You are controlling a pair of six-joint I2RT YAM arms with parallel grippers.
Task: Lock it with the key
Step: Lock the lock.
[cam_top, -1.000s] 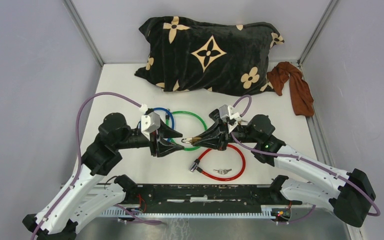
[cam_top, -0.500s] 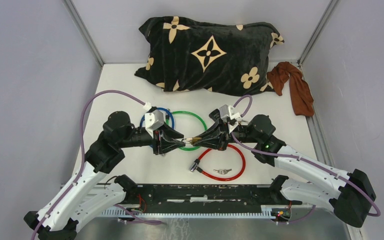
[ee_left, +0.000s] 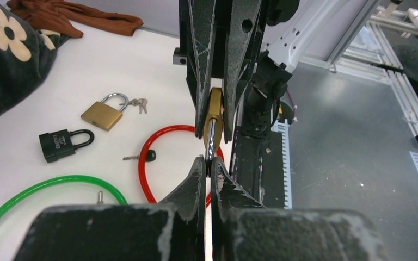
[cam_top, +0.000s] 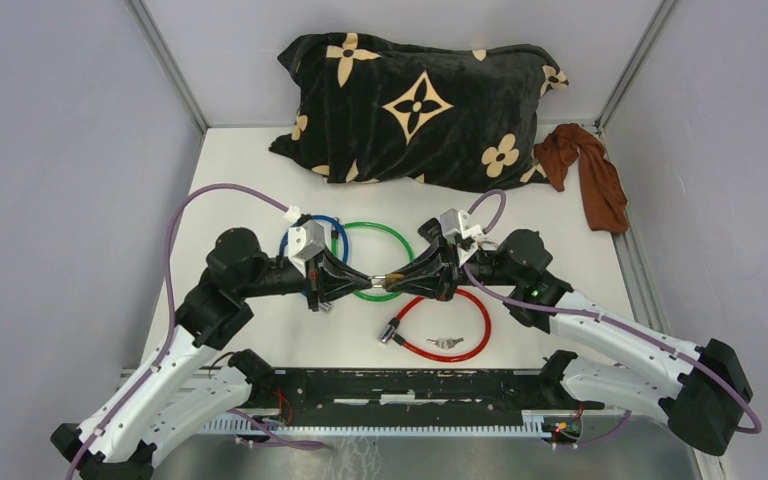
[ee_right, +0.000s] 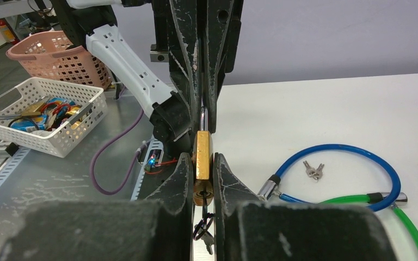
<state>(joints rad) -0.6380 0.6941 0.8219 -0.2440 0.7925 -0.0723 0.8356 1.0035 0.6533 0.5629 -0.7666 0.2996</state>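
The two arms meet tip to tip above the middle of the counter (cam_top: 240, 170), holding a brass padlock (ee_right: 202, 155) in the air between them. The right fingers (cam_top: 410, 279) are pressed in tight on the flat sides of the padlock's body, with no gap to speak of. The left fingers (cam_top: 358, 281) are pinched almost fully together on the silver shackle (ee_left: 210, 142) sticking out of the far end of the body. A small bunch of keys (ee_right: 204, 232) dangles from the end of the body nearest the right wrist camera. I cannot make out whether one of them sits in the keyhole, or whether the shackle is pushed home.

Directly under the held padlock lies a green cable (cam_top: 367, 224) in a loop, with a red cable (ee_left: 166, 130) loop just nearer the arm bases and a blue cable (ee_right: 337, 145) loop on the left arm's side. On the counter beside the red cable are a second brass padlock (ee_left: 101, 115) with keys at its shackle, and a black padlock (ee_left: 59, 145) close to it. A dark flowered pillow (cam_top: 420, 100) lies along the back wall, with a brown cloth (cam_top: 590, 170) near the right corner.
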